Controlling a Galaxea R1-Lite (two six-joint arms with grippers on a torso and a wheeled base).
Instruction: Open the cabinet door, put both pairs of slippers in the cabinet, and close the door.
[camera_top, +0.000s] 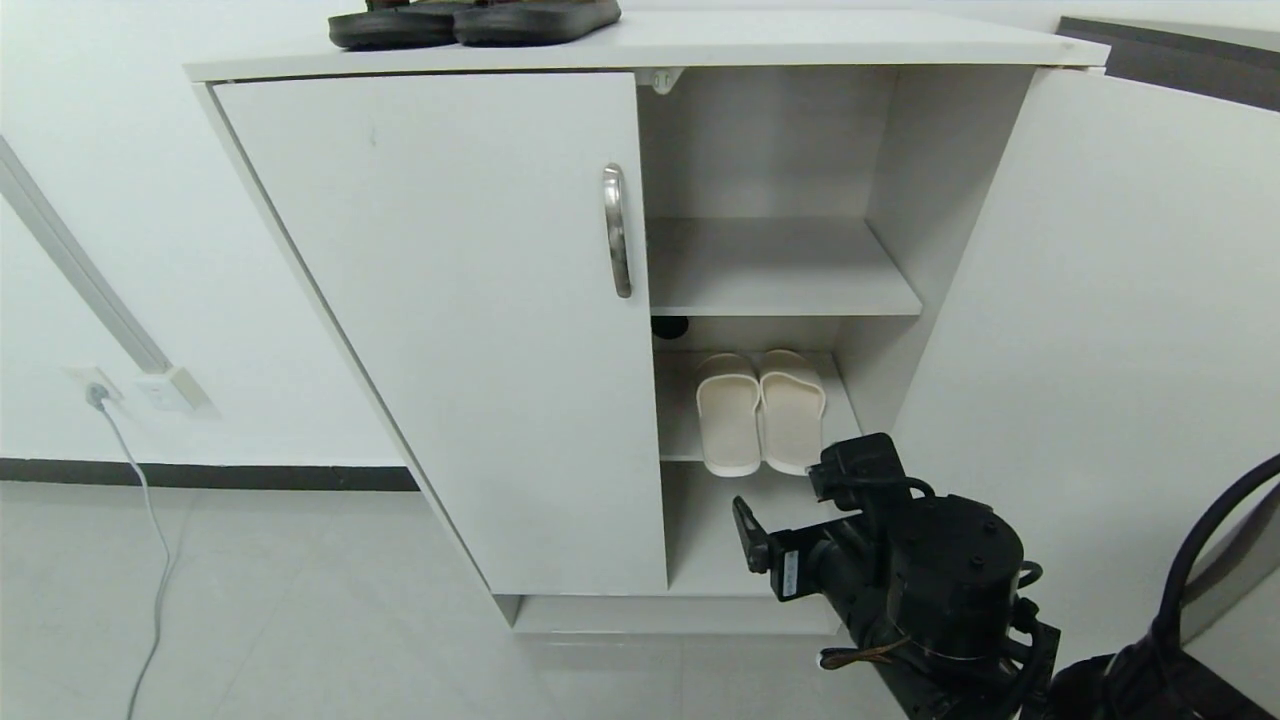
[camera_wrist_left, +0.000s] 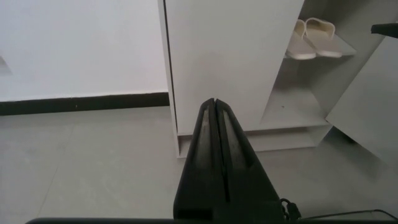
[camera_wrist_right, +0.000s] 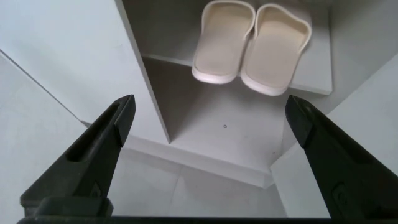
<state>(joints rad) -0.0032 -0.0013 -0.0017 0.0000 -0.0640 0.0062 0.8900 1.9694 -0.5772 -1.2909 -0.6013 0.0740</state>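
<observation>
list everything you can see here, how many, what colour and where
cabinet: one, white, against the wall
left door: one, white, shut, silver handle at its inner edge
right door: one, white, swung open
cream slippers: one pair, cream, side by side on the lower shelf inside the cabinet
dark slippers: one pair, black, on top of the cabinet
wall socket: one, white, low on the wall left of the cabinet, grey cable hanging to the floor
left end effector: one, black, shut, over the floor before the cabinet
right end effector: one, black, open, before the open compartment
</observation>
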